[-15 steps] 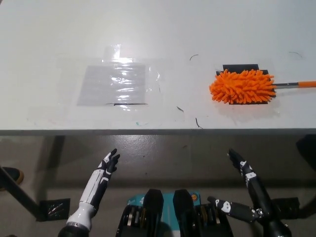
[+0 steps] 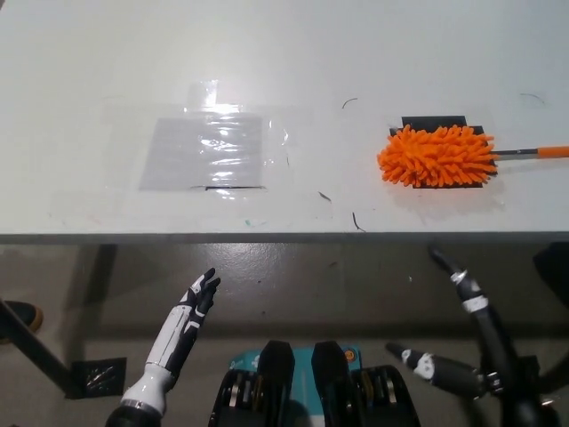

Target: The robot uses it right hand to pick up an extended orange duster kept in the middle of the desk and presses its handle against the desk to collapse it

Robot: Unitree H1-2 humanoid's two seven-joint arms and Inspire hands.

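Note:
The orange duster [image 2: 437, 155] lies on the white desk [image 2: 293, 62] at the right, its fluffy head over a black patch and its thin handle [image 2: 533, 152] running off the picture's right edge. My black right hand [image 2: 467, 334] is open below the desk's front edge, fingers spread, well short of the duster. Down at the lower left my white left hand [image 2: 187, 325] rests open, also below the desk edge.
A clear plastic sheet [image 2: 206, 151] is taped flat on the desk left of centre. Small dark marks dot the desk near the front edge [image 2: 267, 237]. Under the desk are floor and a desk leg [image 2: 36, 351] at the far left.
My right hand has risen and moved to the right, closer to the desk's front edge. The left hand has shifted only slightly. The duster has not moved.

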